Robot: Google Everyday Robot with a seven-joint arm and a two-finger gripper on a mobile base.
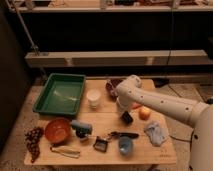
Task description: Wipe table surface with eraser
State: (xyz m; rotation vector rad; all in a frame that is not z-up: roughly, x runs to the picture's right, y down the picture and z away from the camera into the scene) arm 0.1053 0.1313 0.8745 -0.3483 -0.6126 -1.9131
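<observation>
The light tan wooden table surface (pixel 107 120) fills the lower middle of the camera view. The eraser (pixel 125 135), a small black oblong block, lies on it near the front, right of centre. My gripper (pixel 126 118) hangs at the end of the white arm (pixel 160 104), just behind the eraser and a little above the table, left of the orange fruit (pixel 144 113). The eraser lies apart from the gripper.
A green tray (pixel 61 94) is back left, with a white cup (pixel 93 97) and a dark bowl (pixel 112 86) behind the gripper. At the front are an orange bowl (pixel 57 130), grapes (pixel 33 140), a grey-blue block (pixel 80 127), a black clip (pixel 100 144), a blue cup (pixel 125 145) and a cloth (pixel 156 133).
</observation>
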